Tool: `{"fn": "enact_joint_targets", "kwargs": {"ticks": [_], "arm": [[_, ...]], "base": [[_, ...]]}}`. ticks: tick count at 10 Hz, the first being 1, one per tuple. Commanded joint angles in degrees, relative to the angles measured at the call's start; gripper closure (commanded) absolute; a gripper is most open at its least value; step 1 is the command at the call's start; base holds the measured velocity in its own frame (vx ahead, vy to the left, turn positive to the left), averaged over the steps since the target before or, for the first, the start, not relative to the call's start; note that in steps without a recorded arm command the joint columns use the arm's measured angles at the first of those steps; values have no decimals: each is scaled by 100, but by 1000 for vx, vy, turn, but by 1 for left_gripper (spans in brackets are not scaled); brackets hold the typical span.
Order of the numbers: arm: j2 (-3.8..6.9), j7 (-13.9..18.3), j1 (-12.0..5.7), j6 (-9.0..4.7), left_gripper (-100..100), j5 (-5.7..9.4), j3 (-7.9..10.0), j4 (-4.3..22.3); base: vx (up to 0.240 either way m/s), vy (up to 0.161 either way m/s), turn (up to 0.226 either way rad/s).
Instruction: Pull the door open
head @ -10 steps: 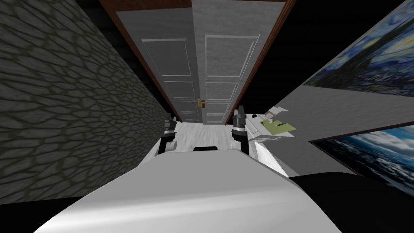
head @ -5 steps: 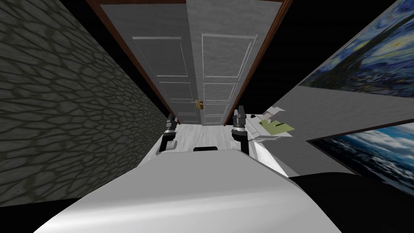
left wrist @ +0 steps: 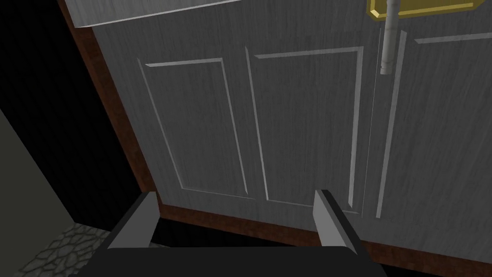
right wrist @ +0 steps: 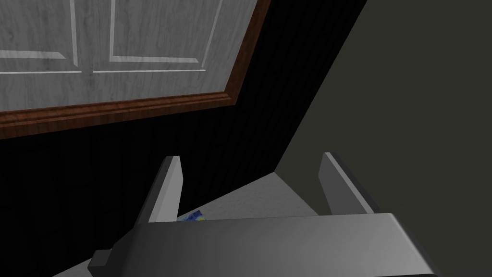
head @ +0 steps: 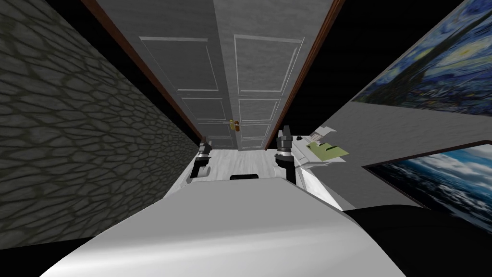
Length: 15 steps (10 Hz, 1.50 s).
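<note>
Head view showed the grey door [head: 250, 72] at the far end, its handle [head: 234, 125] beyond and between both arms; left wrist view showed the left gripper [left wrist: 235, 193] released, empty, near the door's panels; right wrist view showed the right gripper [right wrist: 251, 157] released too, near the brown frame [right wrist: 115, 108].

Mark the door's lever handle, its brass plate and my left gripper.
Thin grey lever handle [left wrist: 388, 43]: left wrist view, middle of its shaft.
Flat brass backplate [left wrist: 432, 6]: left wrist view, its face beside the lever.
Left gripper [left wrist: 235, 193]: left wrist view, midway between its open fingertips.
</note>
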Motion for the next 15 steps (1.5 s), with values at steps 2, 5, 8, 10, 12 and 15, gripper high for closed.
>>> {"fn": "enact_joint_targets", "kwargs": {"ticks": [2,5,8,10,12,15], "arm": [[105,90,-179,35,-100,53,15,360],[215,185,-350,94,-100,110,25,717],[322,277,-518,152,-100,165,35,1065],[393,338,-629,190,-100,202,41,1296],[460,396,-734,226,-100,237,47,1517],[560,483,-891,280,-100,289,57,1843]], "base": [[95,-10,-71],[100,-13,-72],[110,-12,-71],[103,-1,-69],[100,3,-77],[103,2,-66]]}}
